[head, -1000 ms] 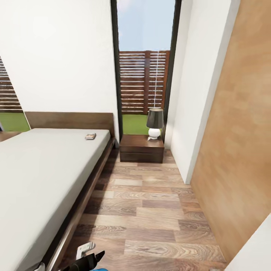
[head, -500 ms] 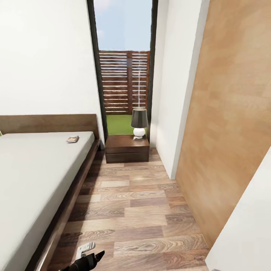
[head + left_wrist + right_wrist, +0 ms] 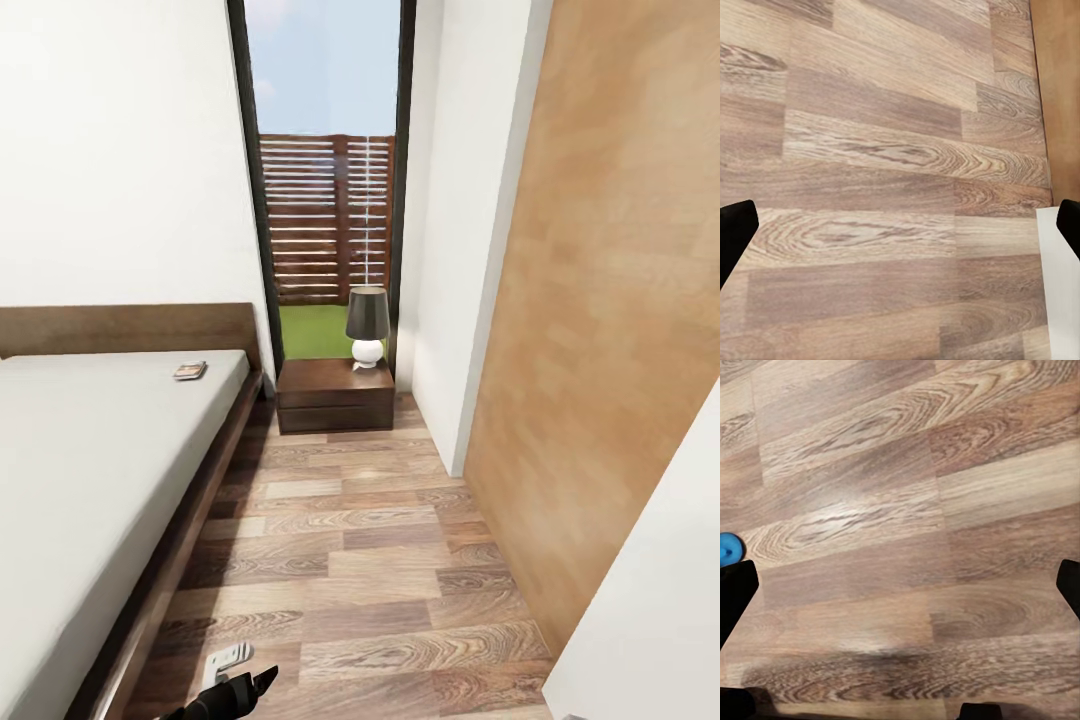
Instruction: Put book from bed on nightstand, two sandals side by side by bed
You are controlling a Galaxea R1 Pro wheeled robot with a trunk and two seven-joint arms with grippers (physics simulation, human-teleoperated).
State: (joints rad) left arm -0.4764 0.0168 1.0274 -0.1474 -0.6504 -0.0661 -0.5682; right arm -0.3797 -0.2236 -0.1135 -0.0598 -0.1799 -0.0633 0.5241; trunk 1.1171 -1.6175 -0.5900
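The bed (image 3: 90,470) takes up the left of the head view, its pale grey mattress running back to a dark brown headboard (image 3: 130,328) against the white wall. Near the far right corner of the mattress, close to the headboard, lies the book (image 3: 190,370), small, flat and light-covered; its lettering is too small to read. At the bottom of this view, just beside the bed frame, the left arm's dark tip (image 3: 235,692) reaches in over the planks, with a white part beside it.

Further right, past the head of the bed, the nightstand (image 3: 335,394) stands on the floor in front of the tall dark-framed window (image 3: 322,180), through which a slatted wooden fence and a strip of grass show. A lamp (image 3: 367,325) with a dark shade and a round white base stands on the right part of the nightstand's top. A white wall and then a light wooden panel (image 3: 610,300) close off the right side, and brown wood-plank floor (image 3: 370,560) fills the aisle between.

In the left wrist view the left pincer (image 3: 900,232) is spread wide, its black fingertips (image 3: 733,232) at opposite edges above bare planks. In the right wrist view the right pincer (image 3: 900,589) is likewise spread wide over the floor, and the rounded end of a bright blue sandal (image 3: 729,549) lies just beside one fingertip.
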